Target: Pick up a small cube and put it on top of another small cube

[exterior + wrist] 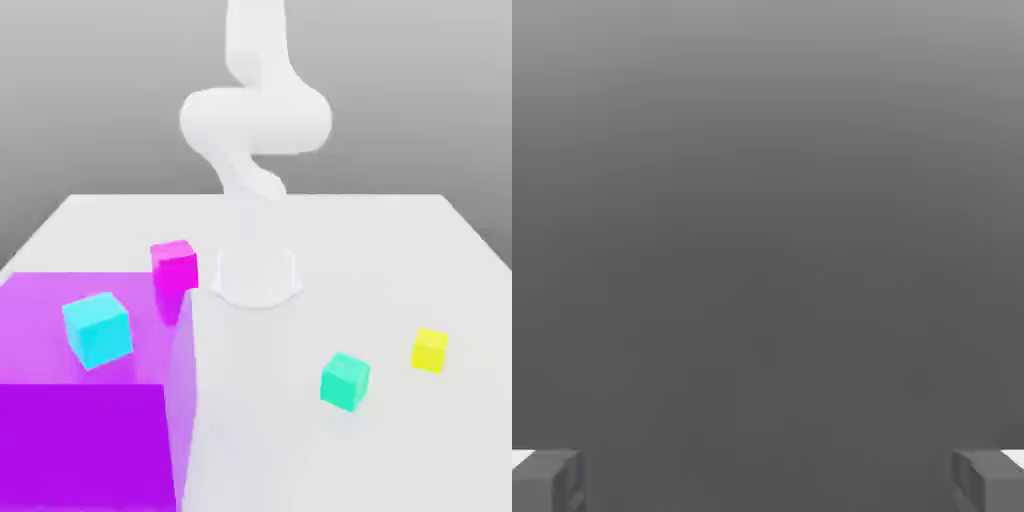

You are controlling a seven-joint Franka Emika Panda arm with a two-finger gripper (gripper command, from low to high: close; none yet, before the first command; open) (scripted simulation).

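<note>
Looking across the exterior view, the white arm (255, 125) rises from its base at the far middle of the pale bench (400, 250), folded high and nowhere near the blocks. The small cube (345, 381), teal-green, sits on the bench at about five o'clock from the base, free on every side. Another small cube (430, 350), bright yellow and slightly smaller, rests near it at roughly two o'clock from the teal one, the two apart and not touching. Over at eight o'clock from the base a purple platform (60, 300) carries a larger cyan cube (97, 329), with a magenta cube (174, 266) at its far edge.

Turning to the hand view, the tool (768, 480) stands released, its two grey fingertips (547, 482) spread wide with nothing between them, looking at plain grey background.

By my judgement the teal block should handle as a light, rigid thing with smooth flat faces; a pinch across two opposite side faces, near mid-height, looks the surest hold. Stacking onto the smaller yellow top will want careful centring.
</note>
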